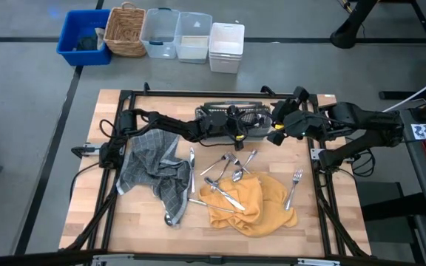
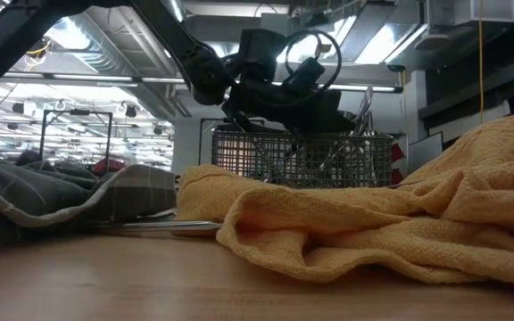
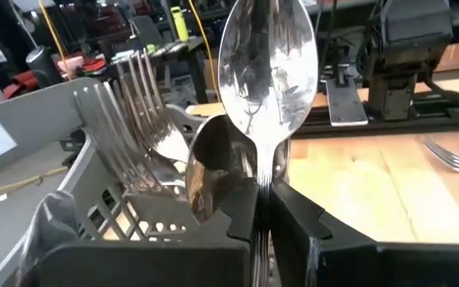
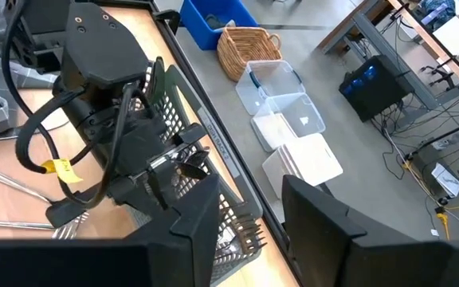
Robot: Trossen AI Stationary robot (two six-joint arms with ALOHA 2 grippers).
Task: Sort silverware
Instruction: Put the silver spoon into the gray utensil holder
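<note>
Left arm puts a spoon into the caddy

On the wooden table (image 1: pixel 80 199), the grey mesh caddy (image 1: pixel 254 127) stands at 12 o'clock, and the step in hand seems to be the drop of one piece into it. The left gripper (image 3: pixel 263 215) hangs over the caddy with its fingers pressed together on the handle of a spoon (image 3: pixel 268 76), bowl up, shiny and smooth, next to forks (image 3: pixel 130 119) already standing inside. The next move calls for lowering and letting go. The right gripper (image 4: pixel 249 211) waits at 1 o'clock beside the caddy, fingers spread, empty. More silverware (image 1: pixel 228 174) lies at the centre, partly on a yellow cloth (image 1: pixel 261 210); one fork (image 1: pixel 294 185) lies at 4 o'clock.
</note>
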